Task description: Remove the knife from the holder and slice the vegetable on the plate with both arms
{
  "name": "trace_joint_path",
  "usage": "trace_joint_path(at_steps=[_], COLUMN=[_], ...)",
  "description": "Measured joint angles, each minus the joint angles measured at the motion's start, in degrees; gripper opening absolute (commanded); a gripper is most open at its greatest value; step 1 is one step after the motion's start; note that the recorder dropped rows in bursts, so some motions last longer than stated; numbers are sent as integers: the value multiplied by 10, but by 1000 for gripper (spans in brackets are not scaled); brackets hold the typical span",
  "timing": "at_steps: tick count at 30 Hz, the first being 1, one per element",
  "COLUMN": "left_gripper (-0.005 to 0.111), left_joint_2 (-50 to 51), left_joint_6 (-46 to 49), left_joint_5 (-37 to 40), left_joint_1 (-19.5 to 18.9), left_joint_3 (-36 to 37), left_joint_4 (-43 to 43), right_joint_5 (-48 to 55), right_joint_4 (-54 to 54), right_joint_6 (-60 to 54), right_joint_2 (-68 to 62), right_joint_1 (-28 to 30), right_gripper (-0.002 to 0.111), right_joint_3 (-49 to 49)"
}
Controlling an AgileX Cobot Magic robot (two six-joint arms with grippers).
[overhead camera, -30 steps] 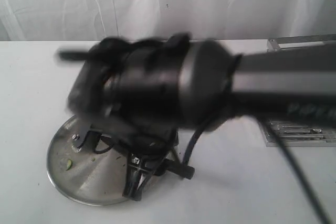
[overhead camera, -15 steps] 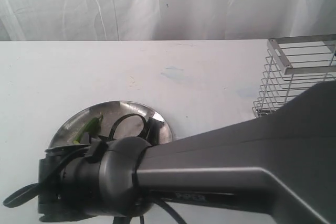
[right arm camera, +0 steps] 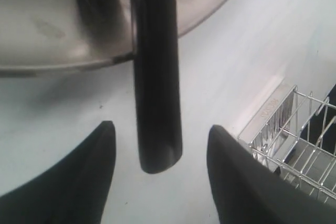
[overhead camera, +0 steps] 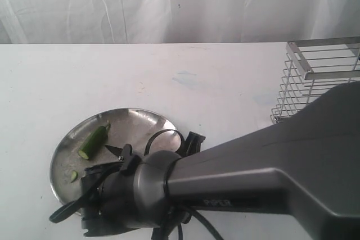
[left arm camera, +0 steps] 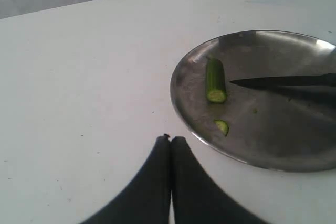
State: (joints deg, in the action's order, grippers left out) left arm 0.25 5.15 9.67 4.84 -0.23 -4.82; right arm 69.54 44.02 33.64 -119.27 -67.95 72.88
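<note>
— Between the fingers of the right claw [right arm camera: 160,127], spread wide and gripping nothing, lies the knife [right arm camera: 155,77] handle; its blade rests on the plate [left arm camera: 278,140].
— The left claw [left arm camera: 170,139]?
— Clenched, empty, beside the plate. The right one should probably centre the handle before closing. One knife, one plate, one cucumber [left arm camera: 215,80], one slice [left arm camera: 221,127], one holder [overhead camera: 315,77].

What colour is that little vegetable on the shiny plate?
The cucumber is dark green, with a paler green cut end. The left wrist view shows it best.
</note>
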Motion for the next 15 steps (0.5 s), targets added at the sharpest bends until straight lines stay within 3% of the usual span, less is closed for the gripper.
trace_joint_path(at_steps=[11, 13, 15], left_gripper=[0, 0, 0], left_joint_2=[0, 0, 0], left_joint_6=[0, 0, 0], left_joint_5=[0, 0, 0], left_joint_1=[0, 0, 0], left_joint_3=[0, 0, 0], left_joint_4=[0, 0, 0], right_joint_5=[-52, -70, -85], right_joint_4=[17, 29, 38], right_joint_6=[7, 7, 10], right_joint_2=[-13, -13, -13], right_joint_1=[41, 42, 43], right_gripper=[49, 43, 28], right_joint_3=[0, 0, 0])
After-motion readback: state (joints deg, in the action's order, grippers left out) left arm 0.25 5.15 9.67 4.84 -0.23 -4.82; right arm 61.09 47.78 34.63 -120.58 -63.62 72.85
